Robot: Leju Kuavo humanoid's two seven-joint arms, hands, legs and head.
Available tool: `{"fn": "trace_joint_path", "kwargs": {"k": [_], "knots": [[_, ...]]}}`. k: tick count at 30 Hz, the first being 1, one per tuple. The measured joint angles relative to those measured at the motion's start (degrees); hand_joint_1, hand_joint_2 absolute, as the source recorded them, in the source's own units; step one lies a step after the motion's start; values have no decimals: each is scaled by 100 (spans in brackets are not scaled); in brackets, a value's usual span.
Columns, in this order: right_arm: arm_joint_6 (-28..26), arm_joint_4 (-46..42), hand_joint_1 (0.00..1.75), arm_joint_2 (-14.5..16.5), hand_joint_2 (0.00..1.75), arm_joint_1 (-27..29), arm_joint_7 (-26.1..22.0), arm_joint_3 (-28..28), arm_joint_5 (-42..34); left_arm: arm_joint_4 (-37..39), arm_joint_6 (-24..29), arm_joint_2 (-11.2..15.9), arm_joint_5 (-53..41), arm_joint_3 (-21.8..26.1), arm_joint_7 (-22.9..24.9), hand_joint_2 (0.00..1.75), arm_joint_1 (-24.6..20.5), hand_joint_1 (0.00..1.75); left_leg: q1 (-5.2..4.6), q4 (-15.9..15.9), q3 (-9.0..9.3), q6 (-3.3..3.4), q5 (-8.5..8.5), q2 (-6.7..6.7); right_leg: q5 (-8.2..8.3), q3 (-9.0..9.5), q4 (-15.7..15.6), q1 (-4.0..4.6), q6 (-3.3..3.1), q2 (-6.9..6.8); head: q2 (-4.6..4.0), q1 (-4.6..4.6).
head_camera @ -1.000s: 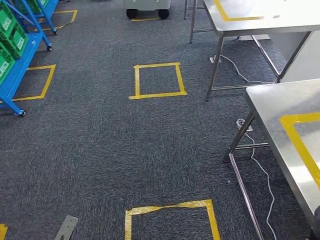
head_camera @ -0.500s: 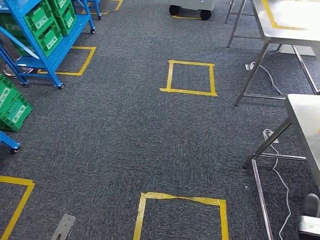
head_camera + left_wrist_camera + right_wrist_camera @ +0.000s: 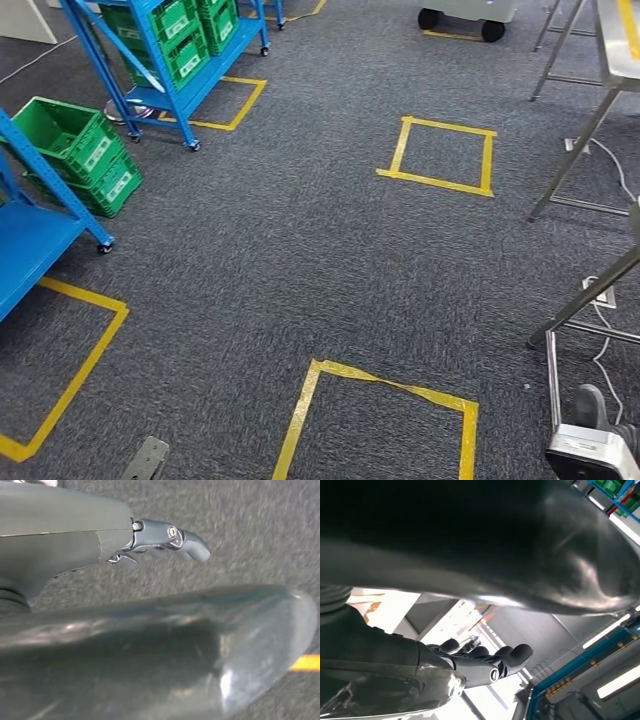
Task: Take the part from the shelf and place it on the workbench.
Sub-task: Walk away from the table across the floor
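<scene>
Your left hand (image 3: pixel 158 537) hangs over grey carpet (image 3: pixel 302 260), fingers (image 3: pixel 188 542) stretched out together with nothing in them. Your right hand (image 3: pixel 486 662) also holds nothing, its fingers (image 3: pixel 516 655) extended side by side; whether they are loosely curled you cannot tell. The blue shelf (image 3: pixel 170 75) with green bins (image 3: pixel 181 45) stands well apart from both sets of fingers. The part itself cannot be made out. A workbench leg (image 3: pixel 573 150) stands near a yellow tape square (image 3: pixel 441 155).
</scene>
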Motion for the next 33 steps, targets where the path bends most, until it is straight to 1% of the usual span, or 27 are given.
{"fn": "trace_joint_path", "kwargs": {"k": [1, 2, 3, 5, 6, 8, 9, 10, 12, 13, 15, 16, 17, 18, 19, 21, 22, 23, 24, 25, 26, 27, 28, 29, 31, 32, 33], "knots": [[-2, 1, 0, 0, 0, 6, 13, -6, 106, 0, -16, -2, -36, -29, -7, 0, 13, 0, 15, 41, 91, -12, 120, 15, 20, -27, 1, -3, 16, -88, -1, 0], [-4, 1, 0, 0, 0, 12, 26, -14, 189, 0, -17, -2, -57, -49, -8, 0, 25, 0, 24, -176, 315, -21, 252, 59, 37, -34, 2, -9, 32, -173, -1, 2], [-8, 0, 0, 0, 0, 15, 39, -25, 255, -1, -15, -2, -76, -71, -8, 0, 29, 0, 27, -592, 649, -25, 329, 190, 48, -2, 5, -11, 56, -252, 0, -1], [-19, -2, 0, 0, 0, 32, 50, -46, 320, -2, -9, -6, -100, -114, -4, 0, 10, 0, -3, -1470, 1284, 15, 263, 491, 56, 52, 24, -5, 135, -415, 0, 3], [-25, -3, 0, 0, 0, 36, 51, -55, 338, -3, -5, -7, -108, -130, -2, 0, 1, 0, -19, -1720, 1447, 65, 186, 583, 61, 103, 51, -1, 186, -488, 0, 5], [-32, -5, 0, -2, 0, 40, 60, -75, 360, -4, 3, -1, -115, -143, 7, 0, 15, 0, -33, -1841, 1506, 203, 71, 486, 58, 149, 138, -29, 290, -565, 0, 11], [-34, -8, 0, -4, 0, 42, 66, -84, 370, -6, 9, -1, -117, -149, 11, 0, 32, 0, -29, -1854, 1535, 258, 43, 416, 43, 146, 223, -57, 330, -496, 0, 13], [-40, -19, 0, -7, 0, 54, 73, -93, 378, -9, 20, -2, -121, -156, 16, 0, 42, 0, -22, -1862, 1577, 307, 18, 338, -8, 60, 387, -82, 361, -353, 1, 20], [-53, -47, 0, -12, 0, 104, 84, -122, 388, -15, 47, -20, -132, -176, 19, 0, 36, 0, -10, -1870, 1670, 373, -44, 199, -212, -344, 1024, -108, 395, -18, 0, 45], [-60, -60, 0, -13, 0, 133, 89, -146, 388, -16, 60, -36, -142, -189, 19, 0, 32, 0, -7, -1870, 1718, 390, -89, 118, -326, -641, 1437, -111, 410, 77, 1, 53], [-64, -80, 0, -13, 0, 190, 96, -202, 380, -17, 72, -80, -161, -221, 19, 0, 49, 0, 0, -1870, 1855, 392, -203, -53, -425, -1138, 1942, -112, 441, 121, 1, 64], [-66, -96, 0, -13, 0, 218, 95, -228, 377, -17, 73, -106, -169, -239, 19, 0, 62, 0, 13, -1870, 1955, 380, -279, -148, -392, -1259, 1906, -113, 453, 126, 1, 69], [-68, -115, 0, -13, 0, 245, 93, -246, 378, -17, 73, -129, -172, -255, 19, 0, 73, 0, 37, -1870, 2071, 360, -367, -245, -290, -1290, 1684, -117, 470, 145, 0, 72], [-71, -136, 0, -13, 0, 271, 91, -265, 380, -17, 73, -150, -174, -269, 19, 0, 81, 0, 60, -1872, 2179, 331, -465, -333, -60, -1274, 1350, -133, 500, 207, -1, 76], [-76, -152, 0, -13, 0, 299, 90, -285, 384, -17, 74, -164, -174, -278, 19, 0, 81, 0, 82, -1853, 2282, 297, -573, -415, 305, -1272, 957, -163, 526, 310, -2, 97], [-78, -179, 0, -14, 0, 329, 90, -320, 389, -20, 76, -179, -174, -287, 20, 0, 82, 0, 110, -1922, 2401, 215, -730, -542, 804, -1255, 546, -187, 496, 455, -2, 144], [-84, -201, 0, -14, 0, 336, 90, -338, 391, -24, 77, -181, -175, -291, 19, 0, 80, 0, 123, -1965, 2447, 170, -737, -582, 867, -1245, 482, -184, 439, 454, -2, 174], [-86, -225, 0, -14, 0, 336, 85, -349, 396, -28, 77, -184, -176, -295, 16, 0, 79, 0, 136, -1991, 2462, 133, -683, -608, 763, -1183, 511, -160, 373, 395, -1, 181], [-91, -257, 0, -14, 0, 349, 78, -362, 403, -35, 71, -190, -178, -301, 8, 0, 70, 0, 144, -1864, 2422, 99, -570, -557, 706, -1110, 482, -154, 327, 349, -1, 165], [-93, -274, 0, -13, 0, 356, 68, -368, 412, -40, 61, -204, -180, -309, -3, 0, 57, 0, 134, -1554, 2262, 92, -421, -439, 627, -996, 433, -145, 292, 293, 1, 153], [-90, -283, 0, -12, 0, 365, 57, -370, 423, -44, 50, -220, -182, -319, -15, 0, 44, 0, 108, -1112, 1987, 106, -326, -289, 544, -848, 374, -131, 264, 235, 2, 132], [-85, -289, 0, -11, 0, 375, 44, -373, 432, -46, 35, -236, -183, -332, -30, 0, 38, 0, 68, -633, 1635, 129, -335, -130, 454, -680, 299, -117, 241, 180, 2, 110], [-77, -292, 0, -10, 0, 381, 23, -378, 439, -46, 16, -244, -183, -348, -46, 0, 43, 0, 24, -249, 1277, 161, -476, -32, 360, -497, 220, -94, 219, 116, 2, 105], [-66, -296, 0, -10, 0, 388, -5, -385, 444, -46, -7, -247, -182, -365, -63, 0, 60, 0, -20, -20, 957, 188, -732, 8, 262, -295, 137, -69, 195, 55, 2, 106], [-44, -303, 0, -9, 0, 399, -67, -407, 447, -46, -79, -248, -171, -400, -108, 0, 103, 0, -76, -5, 522, 237, -1219, 14, 66, 146, -15, -19, 165, -59, 2, 104], [-37, -308, 0, -8, 0, 403, -92, -416, 448, -46, -110, -247, -162, -414, -131, 0, 120, 0, -104, -159, 381, 282, -1243, 26, -46, 392, -73, 2, 166, -119, 1, 106], [-30, -316, 0, -7, 0, 407, -113, -424, 452, -46, -117, -247, -162, -427, -150, 0, 136, 0, -142, -396, 278, 351, -976, 74, -171, 613, -119, 20, 173, -182, 1, 107]]}}
